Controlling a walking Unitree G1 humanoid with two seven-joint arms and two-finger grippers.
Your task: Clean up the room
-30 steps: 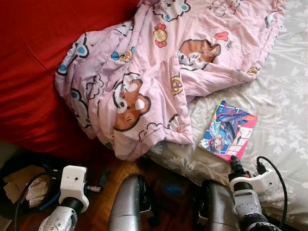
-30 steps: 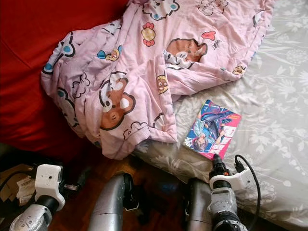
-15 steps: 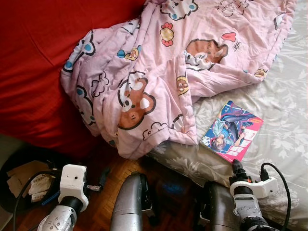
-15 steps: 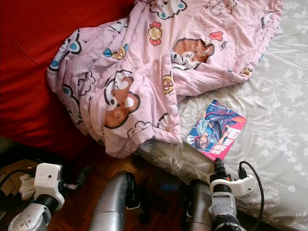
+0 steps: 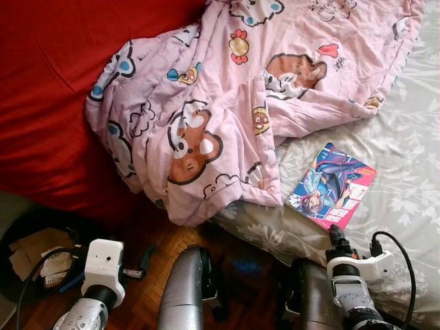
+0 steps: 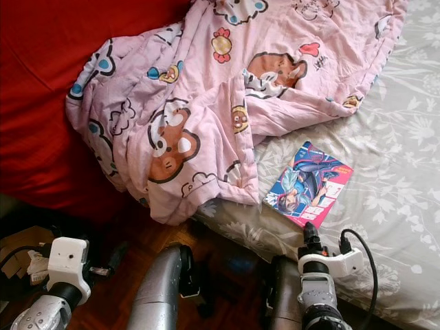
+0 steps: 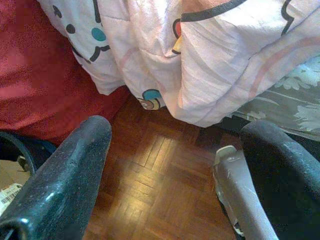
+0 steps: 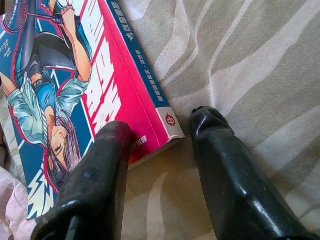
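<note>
On the grey floral bedsheet (image 5: 405, 185), at four o'clock from the rumpled pink blanket (image 5: 227, 103), lies a thin, light, flexible comic book (image 5: 331, 185); the right gripper (image 8: 160, 137), fingers apart, straddles its spine corner—a good pinch point, I judge—while the left gripper (image 7: 175, 170) hangs open over parquet.

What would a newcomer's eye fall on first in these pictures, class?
First, the crumpled pink cartoon-bear quilt, spilling from the grey floral bedsheet onto the red blanket. Next, the bright comic book with a dark blue spine, lying flat on the sheet, with the right gripper at its near corner, fingers open.
</note>
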